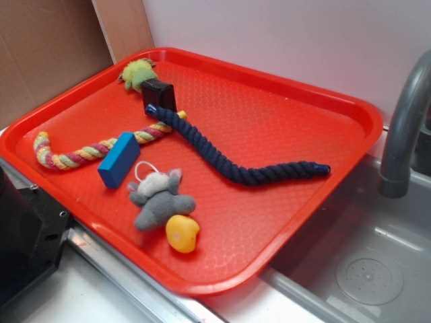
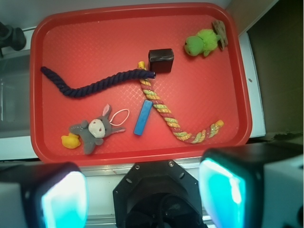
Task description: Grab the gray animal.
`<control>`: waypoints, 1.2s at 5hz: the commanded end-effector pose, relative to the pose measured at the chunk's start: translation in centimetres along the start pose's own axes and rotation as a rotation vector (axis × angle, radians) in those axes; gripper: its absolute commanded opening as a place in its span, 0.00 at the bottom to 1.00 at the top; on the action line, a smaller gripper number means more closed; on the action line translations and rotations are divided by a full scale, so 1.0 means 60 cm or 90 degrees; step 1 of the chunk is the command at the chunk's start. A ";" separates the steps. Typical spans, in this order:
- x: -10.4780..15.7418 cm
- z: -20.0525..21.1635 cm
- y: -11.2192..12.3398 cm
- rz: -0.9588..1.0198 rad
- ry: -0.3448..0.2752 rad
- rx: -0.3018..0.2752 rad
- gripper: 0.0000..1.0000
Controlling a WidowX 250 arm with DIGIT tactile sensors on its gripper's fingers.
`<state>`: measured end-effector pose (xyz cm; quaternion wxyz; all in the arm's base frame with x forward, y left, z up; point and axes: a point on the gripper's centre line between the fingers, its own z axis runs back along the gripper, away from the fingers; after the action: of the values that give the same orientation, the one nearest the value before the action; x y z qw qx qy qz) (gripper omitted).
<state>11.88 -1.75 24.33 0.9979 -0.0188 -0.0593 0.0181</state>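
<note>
The robot's hand (image 2: 142,192) hangs high above the near edge of a red tray (image 2: 237,95), its two teal-lit fingers (image 2: 64,199) spread wide and holding nothing. Below, the gray animal (image 2: 95,129) lies in the tray's near corner, its long axis running along the near rim, ears and white string loop (image 2: 121,116) pointing toward a blue block (image 2: 142,118). A yellow rubber duck (image 2: 71,140) touches its other end. Farther in stretch a multicolored rope (image 2: 175,123) and a navy rope (image 2: 90,84); beyond them sit a dark brown cube (image 2: 161,60) and a green fuzzy toy (image 2: 202,42). No lettering is legible anywhere.
</note>
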 end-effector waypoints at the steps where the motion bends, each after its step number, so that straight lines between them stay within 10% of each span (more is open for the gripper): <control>1: 0.000 0.000 0.000 0.000 0.000 0.000 1.00; 4: 0.012 -0.223 -0.088 0.501 0.096 -0.077 1.00; 6: 0.035 -0.296 -0.119 0.504 0.137 -0.067 1.00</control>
<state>15.63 -9.00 6.61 0.9101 -0.0819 0.0677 0.4006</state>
